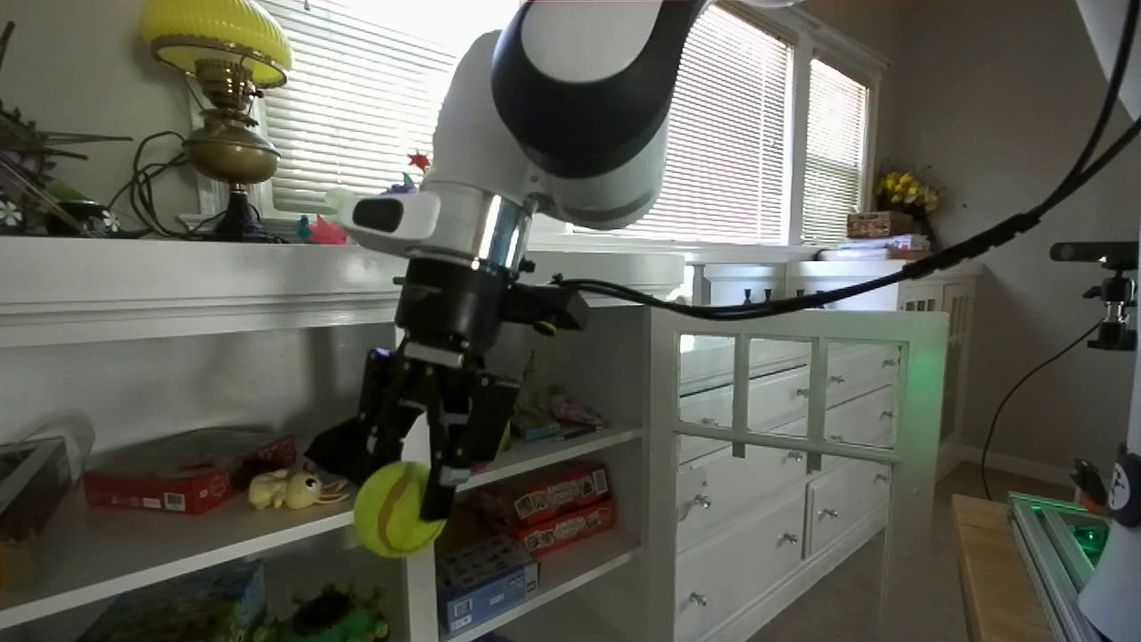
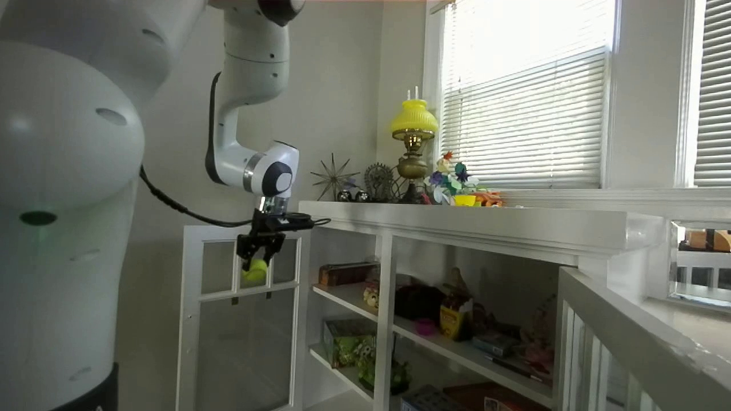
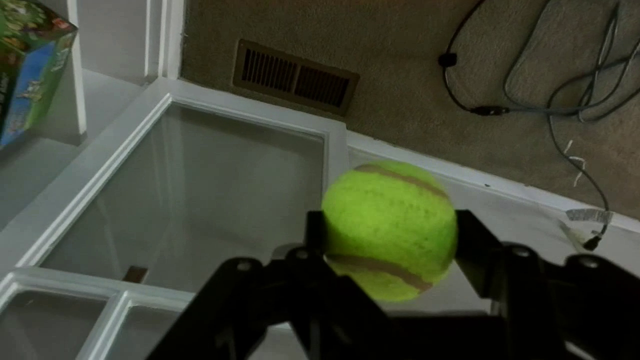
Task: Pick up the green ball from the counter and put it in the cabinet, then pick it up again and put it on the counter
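The green ball point(image 3: 390, 225), a fuzzy yellow-green tennis ball with a pale seam, is squeezed between both black fingertips in the wrist view. My gripper point(image 1: 398, 486) is shut on it and points downward, holding it in the air in front of the cabinet point(image 2: 386, 319). The ball point(image 2: 254, 270) hangs lower than the counter point(image 2: 457, 220), out from the shelves in both exterior views. Behind the gripper, the cabinet's white shelves hold boxes and toys. The counter's thick white edge point(image 1: 178, 281) runs above the open compartments.
Glass-paned cabinet doors stand open at both ends, including a door point(image 2: 189, 319) behind the gripper and a door point(image 1: 927, 383) by the drawers. A yellow lamp point(image 2: 414, 117) and ornaments sit on the counter. A red box point(image 1: 178, 473) and plush toy point(image 1: 290, 490) occupy a shelf.
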{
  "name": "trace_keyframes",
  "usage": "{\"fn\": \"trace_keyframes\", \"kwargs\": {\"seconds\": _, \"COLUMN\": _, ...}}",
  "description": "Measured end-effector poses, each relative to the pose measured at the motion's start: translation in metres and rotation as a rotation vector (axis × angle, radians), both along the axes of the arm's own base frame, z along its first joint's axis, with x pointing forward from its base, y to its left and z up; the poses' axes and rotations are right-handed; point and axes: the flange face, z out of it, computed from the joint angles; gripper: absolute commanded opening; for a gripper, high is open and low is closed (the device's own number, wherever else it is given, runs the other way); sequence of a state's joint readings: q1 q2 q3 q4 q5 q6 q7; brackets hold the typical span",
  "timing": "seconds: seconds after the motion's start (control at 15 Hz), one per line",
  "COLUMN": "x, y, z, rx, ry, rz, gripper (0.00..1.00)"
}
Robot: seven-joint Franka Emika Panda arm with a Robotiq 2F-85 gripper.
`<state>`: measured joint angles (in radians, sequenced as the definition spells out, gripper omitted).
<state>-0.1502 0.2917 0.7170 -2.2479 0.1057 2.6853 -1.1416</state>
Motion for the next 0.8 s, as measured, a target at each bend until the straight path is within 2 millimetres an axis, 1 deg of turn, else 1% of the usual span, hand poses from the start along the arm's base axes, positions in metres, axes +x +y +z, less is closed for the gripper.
{"fn": "trace_keyframes", "kwargs": {"seconds": 0.13, "x": 0.002, "y": -0.02, "z": 0.028, "rx": 0.044, "ry": -0.021, "rz": -0.072, "gripper": 0.4}}
{"fn": "trace_keyframes", "kwargs": {"seconds": 0.33, "x": 0.011, "y": -0.053, "z": 0.065, "rx": 0.124, "ry": -0.062, "rz": -0.192, "gripper": 0.4}}
{"fn": "trace_keyframes", "kwargs": {"seconds": 0.6, "x": 0.022, "y": -0.096, "z": 0.101, "rx": 0.234, "ry": -0.115, "rz": -0.331, "gripper": 0.4}}
{"fn": "trace_keyframes", "kwargs": {"seconds": 0.8, "x": 0.019, "y": -0.126, "z": 0.128, "rx": 0.313, "ry": -0.163, "rz": -0.41, "gripper": 0.4}}
